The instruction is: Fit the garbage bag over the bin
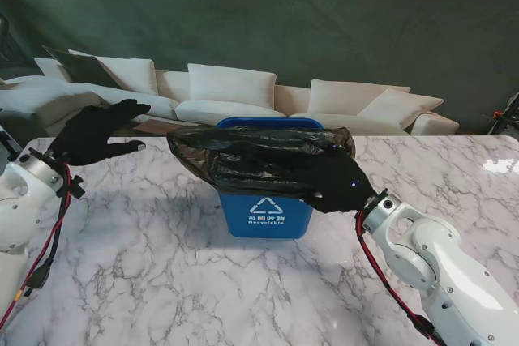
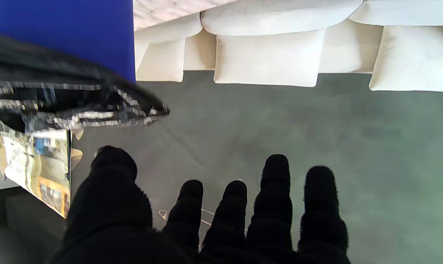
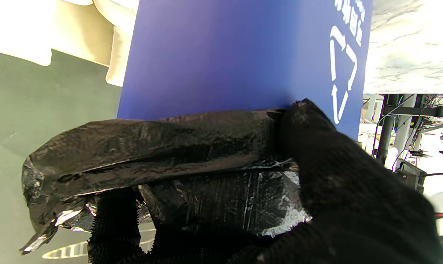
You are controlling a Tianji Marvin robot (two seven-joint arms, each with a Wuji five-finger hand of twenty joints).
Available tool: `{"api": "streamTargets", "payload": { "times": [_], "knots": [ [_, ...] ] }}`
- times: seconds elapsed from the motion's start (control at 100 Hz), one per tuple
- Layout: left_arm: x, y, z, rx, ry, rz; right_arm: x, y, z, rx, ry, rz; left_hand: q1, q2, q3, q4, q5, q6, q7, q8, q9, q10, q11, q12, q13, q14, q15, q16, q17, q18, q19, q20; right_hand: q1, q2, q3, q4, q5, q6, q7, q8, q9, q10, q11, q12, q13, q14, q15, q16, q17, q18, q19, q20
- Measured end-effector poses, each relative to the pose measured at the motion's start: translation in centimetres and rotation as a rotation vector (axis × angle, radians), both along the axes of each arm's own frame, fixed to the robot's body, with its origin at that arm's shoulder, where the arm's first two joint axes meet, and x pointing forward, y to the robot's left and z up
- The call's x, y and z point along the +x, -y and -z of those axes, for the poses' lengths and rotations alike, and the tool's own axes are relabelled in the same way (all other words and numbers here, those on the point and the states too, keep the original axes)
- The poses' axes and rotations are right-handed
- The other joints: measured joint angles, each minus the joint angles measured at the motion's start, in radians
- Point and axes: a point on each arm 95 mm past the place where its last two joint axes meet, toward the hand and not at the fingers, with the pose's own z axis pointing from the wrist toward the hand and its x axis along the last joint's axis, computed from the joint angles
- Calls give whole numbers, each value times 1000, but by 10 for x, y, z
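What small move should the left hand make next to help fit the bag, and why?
Probably bring the open left hand toward the bag's loose left edge and grasp it. Only the right hand holds the garbage bag, which lies bunched over the blue bin, not stretched around its rim.

Both arms are glossy white with rounded shells; each left hand (image 1: 97,134) and right hand (image 1: 339,186) wears a fuzzy black knit glove. Red and black cables (image 1: 388,281) run along the forearms beside silver wrist collars.
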Motion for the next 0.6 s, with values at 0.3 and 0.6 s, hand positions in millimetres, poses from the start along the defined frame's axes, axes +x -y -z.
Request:
{"api": "streamTargets", "payload": {
  "times": [0.3, 0.6],
  "knots": [
    [27, 57, -43, -16, -114, 117, 3, -1, 0, -4, -2, 3, -136, -17, -13, 0, -10, 18, -35, 42, -105, 4, -25, -14, -43, -1, -29, -27, -25, 13, -67, -19, 0, 0, 0, -9, 5, -9, 0, 0, 0, 0, 0, 0, 0, 0, 0, 0, 0, -3, -8, 0],
    [48, 117, -59, 147, -257, 191, 3, 2, 0, -5, 0, 14, -272, -209, -4, 0, -162, 33, -132, -246, -291, 17, -82, -204, -152, 39, -85, -145, 5, 36, -234, -138, 0, 0, 0, -10, 5, -12, 0, 0, 0, 0, 0, 0, 0, -7, -8, 0, 1, -15, -19, 0]
  ]
}}
